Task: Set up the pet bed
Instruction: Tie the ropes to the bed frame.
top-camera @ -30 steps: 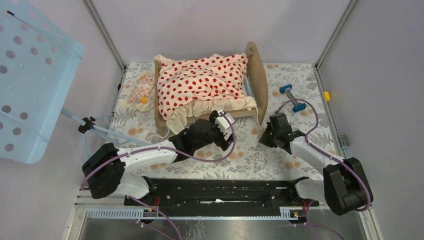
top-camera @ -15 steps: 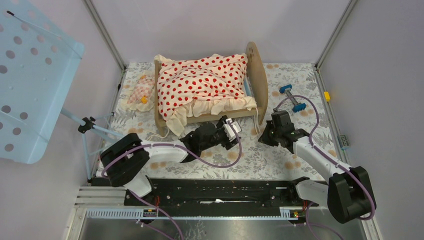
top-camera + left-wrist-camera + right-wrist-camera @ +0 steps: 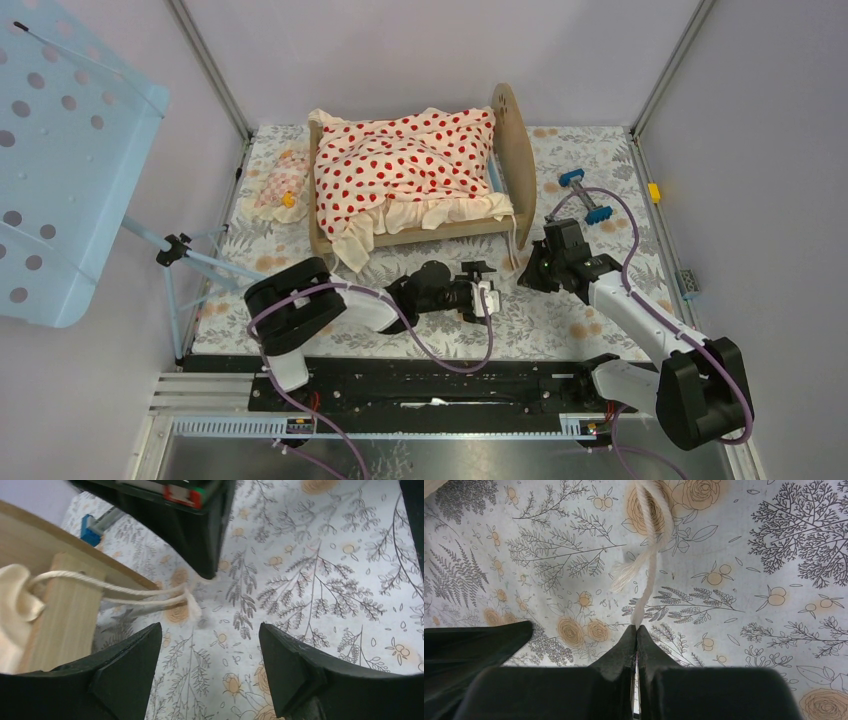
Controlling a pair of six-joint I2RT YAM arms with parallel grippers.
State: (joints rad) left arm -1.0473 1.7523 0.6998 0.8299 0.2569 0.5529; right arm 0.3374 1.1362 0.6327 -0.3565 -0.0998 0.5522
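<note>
Setup looks half done: the pet bed [image 3: 515, 150] stands upper centre on the table [image 3: 530, 322], its dotted blanket [image 3: 400, 160] rumpled, the pillow [image 3: 275, 188] lying outside at left. Right tool [image 3: 636, 629] pinches a cream cord [image 3: 648, 572]; left tool [image 3: 210, 635] hangs spread, empty

The top view looks steeply down from above and behind the arm bases, far enough back to take in the whole floral worktop [image 3: 560, 320], with the pet bed [image 3: 515, 140] beyond both sets of fingers. The left wrist view sits low and close, facing out between the left fingers [image 3: 125, 670] toward a bed leg and a cream cord [image 3: 115, 587] ahead-left of them. The right wrist view faces almost straight down, very near the worktop, past the right fingers [image 3: 624, 650], and shares that cord, which runs forward from their tips.
</note>
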